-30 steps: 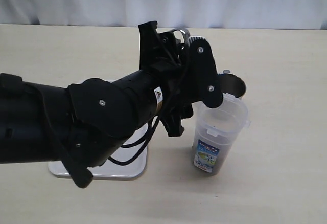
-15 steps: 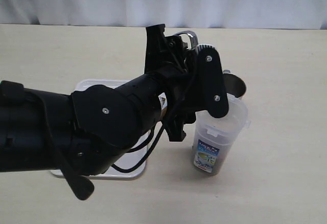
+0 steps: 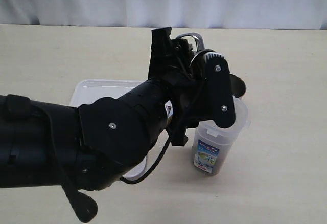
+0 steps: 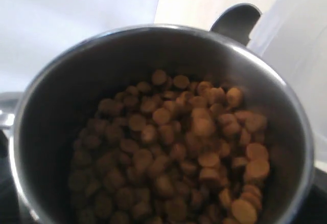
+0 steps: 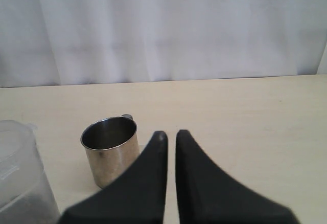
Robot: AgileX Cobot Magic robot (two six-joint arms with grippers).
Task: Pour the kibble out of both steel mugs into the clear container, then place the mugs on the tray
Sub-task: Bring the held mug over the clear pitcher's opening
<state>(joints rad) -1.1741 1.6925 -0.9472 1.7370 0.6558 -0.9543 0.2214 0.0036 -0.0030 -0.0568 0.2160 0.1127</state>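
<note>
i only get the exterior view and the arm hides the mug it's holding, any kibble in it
Observer: Yes. The left wrist view looks straight into the held mug, and it is well filled with kibble.
Operator: and the other one, empty or not
Observer: Not empty. The right wrist view shows the second mug upright on the table, with the kibble too low inside to see.
Operator: what about the right side, it's out of my shot
Observer: The right gripper has its jaws shut on nothing and is clear of that mug.
</note>
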